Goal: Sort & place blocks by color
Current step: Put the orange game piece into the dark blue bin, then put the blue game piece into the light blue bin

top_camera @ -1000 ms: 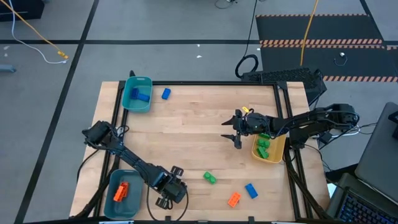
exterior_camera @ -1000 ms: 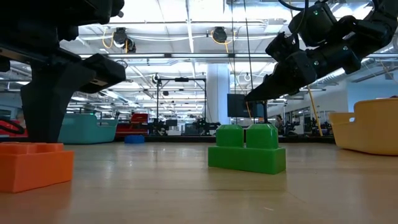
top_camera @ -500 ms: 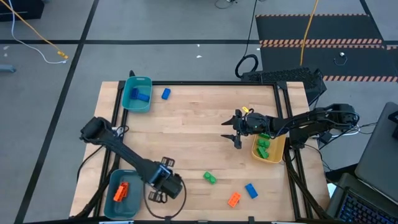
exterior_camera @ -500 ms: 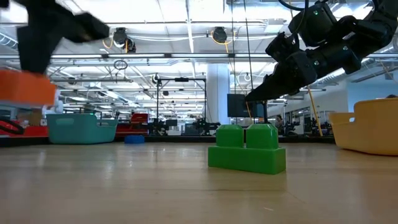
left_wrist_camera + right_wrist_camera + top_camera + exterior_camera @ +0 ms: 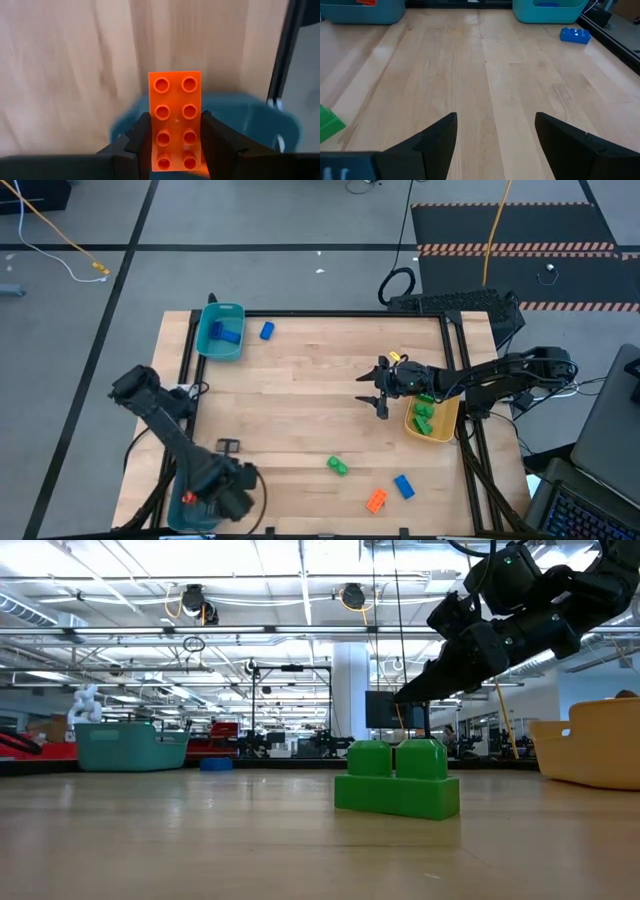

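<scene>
My left gripper (image 5: pixel 175 131) is shut on an orange eight-stud block (image 5: pixel 175 107) above the near-left teal bin (image 5: pixel 250 117). In the high view that gripper (image 5: pixel 215 485) hangs over the bin (image 5: pixel 195 492), where another orange block (image 5: pixel 188 498) lies. A green block (image 5: pixel 337 466), an orange block (image 5: pixel 377 500) and a blue block (image 5: pixel 403 486) lie flat on the wood near the front edge. A second blue block (image 5: pixel 266 330) lies at the far left. My right gripper (image 5: pixel 378 395) waits open above mid-table, beside the yellow bin (image 5: pixel 432 420). My left gripper pinches the orange block by its two long sides (image 5: pixel 152 127), toward one end, between its two fingers (image 5: pixel 136 140). The fingers come from above, pointing down, and lie across the block. The block is level, studs up, lifted clear above the teal bin.
A far-left teal bin (image 5: pixel 221 332) holds a blue block. The yellow bin holds green blocks. A black frame rail (image 5: pixel 188 370) runs along the table's left edge. Bare wood lies between the arms. In the low view the green block (image 5: pixel 397 780) stands in front.
My left gripper has lifted the orange block off the wood near the front edge, carried it up and toward the table's left edge, and rolled its wrist. It now hangs over the near-left teal bin. The block has left the low view.
</scene>
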`<state>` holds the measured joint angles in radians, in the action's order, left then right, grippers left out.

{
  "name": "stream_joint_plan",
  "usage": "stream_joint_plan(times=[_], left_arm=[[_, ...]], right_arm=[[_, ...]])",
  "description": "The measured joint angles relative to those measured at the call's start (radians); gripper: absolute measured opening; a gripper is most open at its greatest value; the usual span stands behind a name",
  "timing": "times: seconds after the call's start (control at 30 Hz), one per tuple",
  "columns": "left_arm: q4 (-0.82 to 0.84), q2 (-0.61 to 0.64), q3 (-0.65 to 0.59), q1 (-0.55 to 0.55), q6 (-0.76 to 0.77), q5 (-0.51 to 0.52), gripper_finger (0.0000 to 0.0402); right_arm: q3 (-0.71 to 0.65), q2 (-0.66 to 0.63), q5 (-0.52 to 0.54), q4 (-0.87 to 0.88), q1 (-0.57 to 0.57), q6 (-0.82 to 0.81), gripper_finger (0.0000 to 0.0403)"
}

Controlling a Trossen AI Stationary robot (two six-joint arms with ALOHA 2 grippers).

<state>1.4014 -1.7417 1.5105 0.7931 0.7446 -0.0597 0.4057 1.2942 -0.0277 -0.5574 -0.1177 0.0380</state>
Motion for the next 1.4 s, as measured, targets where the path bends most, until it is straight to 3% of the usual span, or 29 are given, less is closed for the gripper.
stream_joint_plan(times=[0.43,0.63,0.83,1.17,1.4], left_arm=[[0.088,0.001,0.000,0.143,0.700,-0.033,0.0138],[0.093,0.001,-0.016,0.166,0.891,-0.057,0.0140],[0.094,0.001,-0.115,0.169,1.075,-0.199,0.0153],[0.066,0.001,-0.147,0.101,1.003,-0.237,0.0258],[0.067,0.014,-0.147,0.037,0.928,-0.184,0.0275]], right_arm=[[0.000,0.000,-0.003,-0.022,0.001,-0.038,0.0263],[0.000,0.000,-0.003,-0.023,0.001,-0.039,0.0263],[0.000,0.000,-0.004,-0.023,0.001,-0.053,0.0263],[0.000,0.000,-0.004,-0.050,0.002,-0.053,0.0263],[0.000,0.000,-0.004,-0.062,0.002,-0.047,0.0263]])
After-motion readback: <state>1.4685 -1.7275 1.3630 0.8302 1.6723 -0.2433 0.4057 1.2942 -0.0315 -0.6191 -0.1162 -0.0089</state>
